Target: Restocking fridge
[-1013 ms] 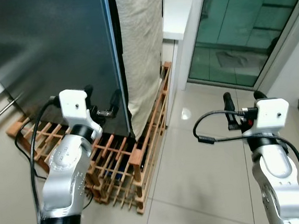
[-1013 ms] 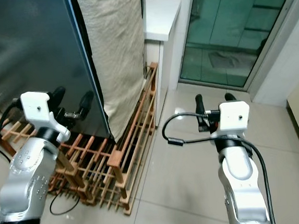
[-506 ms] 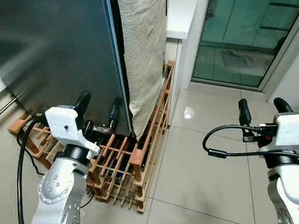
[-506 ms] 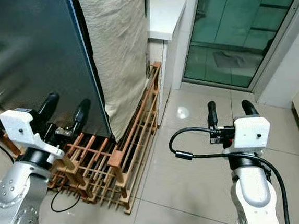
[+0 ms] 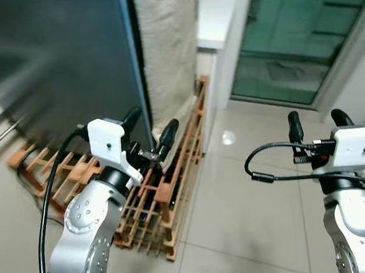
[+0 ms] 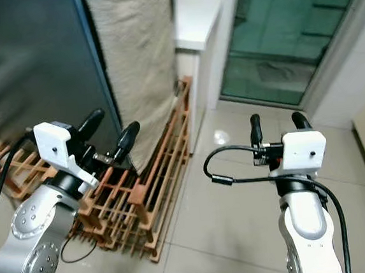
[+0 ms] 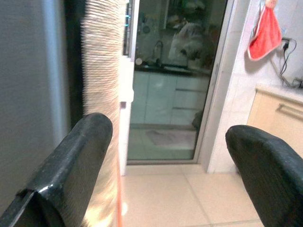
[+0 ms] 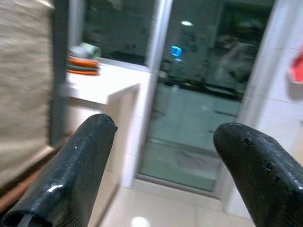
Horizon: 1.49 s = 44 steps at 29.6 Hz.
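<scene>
Facing: a dark grey fridge [image 5: 55,64] is seen at the upper left, its smooth side panel matte with a faint sheen and a thin pale-blue front edge.
Fridge position: the fridge is stood on a wooden rack [image 5: 168,195], to the left of the glass door.
Rack: one slatted crate-like frame of reddish-brown wood is laid on the floor; square open cells are formed by its bars.
Cloth: one coarse beige woven sheet [image 5: 166,55] is hung just beside the fridge edge, reaching down to the rack.
Counter: one white smooth block [image 5: 214,19] is placed between the cloth and the door.
Door: one green-tinted glass pane [image 5: 289,38] in a pale frame is seen at the upper right.
Floor: glossy beige tiles [image 5: 240,214] with thin grout lines are shown.
Left gripper [image 5: 148,128]: two long black fingers are spread apart, nothing is held; it is raised in front of the fridge's lower corner and the cloth.
Right gripper [image 5: 317,122]: two black fingers are parted, nothing is held; it is raised over bare tiles, well apart from the fridge.
Cables: one black cable [image 5: 271,167] is looped beside the right wrist, one along the left arm.
</scene>
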{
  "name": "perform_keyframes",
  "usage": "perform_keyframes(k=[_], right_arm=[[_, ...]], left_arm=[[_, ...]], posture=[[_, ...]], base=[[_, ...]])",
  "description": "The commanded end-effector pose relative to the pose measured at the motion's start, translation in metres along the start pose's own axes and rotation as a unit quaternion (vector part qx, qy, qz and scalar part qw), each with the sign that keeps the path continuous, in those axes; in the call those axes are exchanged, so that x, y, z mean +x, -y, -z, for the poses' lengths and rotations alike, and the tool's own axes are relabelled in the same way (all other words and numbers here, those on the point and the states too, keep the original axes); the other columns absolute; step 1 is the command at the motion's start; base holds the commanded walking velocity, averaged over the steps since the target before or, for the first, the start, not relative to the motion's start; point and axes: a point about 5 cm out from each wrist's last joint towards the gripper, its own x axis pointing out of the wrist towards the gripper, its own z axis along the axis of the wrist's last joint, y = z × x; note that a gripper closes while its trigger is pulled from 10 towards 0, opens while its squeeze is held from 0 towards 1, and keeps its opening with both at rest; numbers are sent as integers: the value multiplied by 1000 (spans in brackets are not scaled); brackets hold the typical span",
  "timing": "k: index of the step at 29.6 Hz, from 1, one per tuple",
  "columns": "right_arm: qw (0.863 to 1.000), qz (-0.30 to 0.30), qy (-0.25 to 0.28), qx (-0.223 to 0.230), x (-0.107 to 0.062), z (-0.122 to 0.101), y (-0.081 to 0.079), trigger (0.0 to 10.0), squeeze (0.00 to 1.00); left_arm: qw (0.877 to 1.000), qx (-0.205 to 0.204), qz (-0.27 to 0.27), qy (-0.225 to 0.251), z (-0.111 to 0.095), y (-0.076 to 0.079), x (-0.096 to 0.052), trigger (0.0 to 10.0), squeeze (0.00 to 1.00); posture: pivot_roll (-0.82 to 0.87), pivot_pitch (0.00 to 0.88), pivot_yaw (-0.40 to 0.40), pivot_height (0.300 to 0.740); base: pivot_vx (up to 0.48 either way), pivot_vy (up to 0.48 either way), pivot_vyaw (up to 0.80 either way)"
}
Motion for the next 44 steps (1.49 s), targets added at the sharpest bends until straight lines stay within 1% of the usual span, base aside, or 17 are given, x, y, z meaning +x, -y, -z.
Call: perform_keyframes(k=[1,2,5,7,9,11,16,17,19,22,24,25,28,29,32,36,44], right_arm=[[1000,0,-2,-9,3,2,2,10000,59],[1000,0,-2,-9,3,2,2,10000,59],[1000,1,0,-11,8,3,1,10000,55],[1000,-2,1,-10,11,3,-1,10000,59],[1000,-6,4,-9,13,3,-2,10000,59],[1000,-7,5,-9,14,3,-2,10000,55],[1000,-5,-1,-10,12,6,-1,10000,59],[1000,-5,-2,-11,11,7,-1,10000,55],[1000,-5,-2,-11,11,7,-1,10000,59],[1000,-3,-6,-11,10,9,0,10000,55],[1000,-4,-8,-11,10,10,0,10000,55],[1000,-8,-9,-10,10,11,-2,10000,55],[1000,-12,-10,-9,11,12,-4,10000,55],[1000,-17,-8,-7,12,12,-6,10000,51],[1000,-18,-6,-6,15,12,-7,10000,59],[1000,-17,-5,-6,14,12,-5,10000,55],[1000,-17,-9,-8,11,13,-4,10000,59]], left_arm=[[1000,-3,-24,4,-3,-4,8,10000,0],[1000,-3,-24,4,-3,-4,8,10000,0],[1000,-4,-17,12,-6,3,24,10000,0],[1000,-19,-13,12,-6,7,32,10000,0],[999,-13,-26,16,-8,6,39,10000,0],[999,-10,-35,20,-10,4,41,10000,0],[999,-18,-36,22,-10,2,39,10000,0],[999,-16,-25,17,-9,1,32,10000,0],[999,-15,-23,16,-9,1,30,10000,0],[1000,-6,-25,-14,2,-8,10,10000,0],[999,-1,-32,-22,5,-13,4,10000,0],[999,1,-41,-18,4,-16,4,10000,0],[999,2,-44,-9,1,-16,8,10000,0],[999,-1,-44,-1,-1,-13,14,10000,0],[999,-11,-47,3,-2,-12,19,10000,0],[999,-26,-43,6,-3,-10,22,10000,0],[999,-33,-36,5,0,-5,30,10000,0]], posture=[[-116,0,-13,740],[-116,0,-13,740],[-119,0,-13,740],[-123,0,-12,740],[-128,0,-9,740],[-136,0,-5,740],[-138,0,-1,740],[-140,0,4,740],[-140,0,4,740],[-140,0,4,740],[-120,0,-5,740],[-112,0,-11,740],[-112,0,-11,740],[-108,0,-13,740],[-110,0,-12,740],[-121,0,-9,740],[-132,0,-10,740]], base=[[0,0,0],[0,0,0],[0,0,0],[0,0,0],[0,0,0],[0,0,0],[0,0,0],[0,0,0],[0,0,0],[0,0,0],[0,0,0],[0,0,0],[0,0,0],[0,0,0],[0,0,0],[0,0,0],[0,0,0]])
